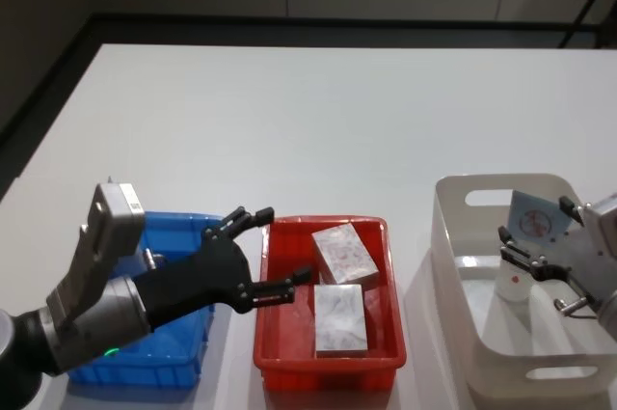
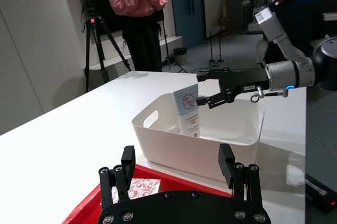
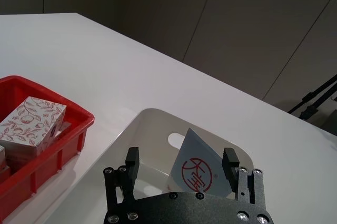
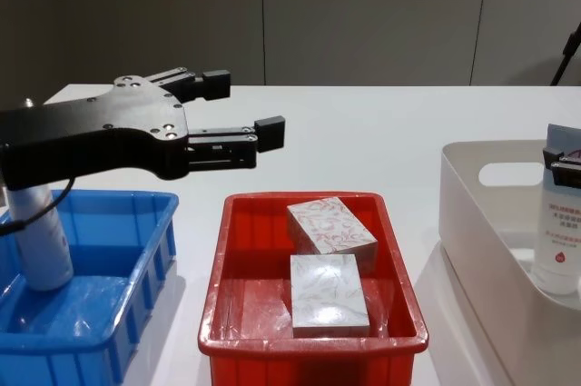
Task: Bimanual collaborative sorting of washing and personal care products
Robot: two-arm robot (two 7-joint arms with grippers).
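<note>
A pale-blue squeeze tube (image 1: pixel 533 220) with a red circled logo stands cap-down in the white bin (image 1: pixel 453 265), leaning a little. My right gripper (image 1: pixel 535 232) is open around the tube's flat upper end (image 3: pixel 197 166), one finger on each side; one finger (image 3: pixel 131 158) stands well apart from it. My left gripper (image 1: pixel 280 251) hovers open and empty above the gap between the blue bin (image 1: pixel 183 227) and the red bin (image 1: pixel 262 333). In the chest view a whitish bottle (image 4: pixel 41 241) stands upright in the blue bin (image 4: pixel 91 200), behind my left arm.
Two patterned boxes (image 1: pixel 342 254) (image 1: pixel 339 318) lie in the red bin. The three bins sit in a row along the table's near edge. The white tabletop (image 1: pixel 318 121) stretches behind them.
</note>
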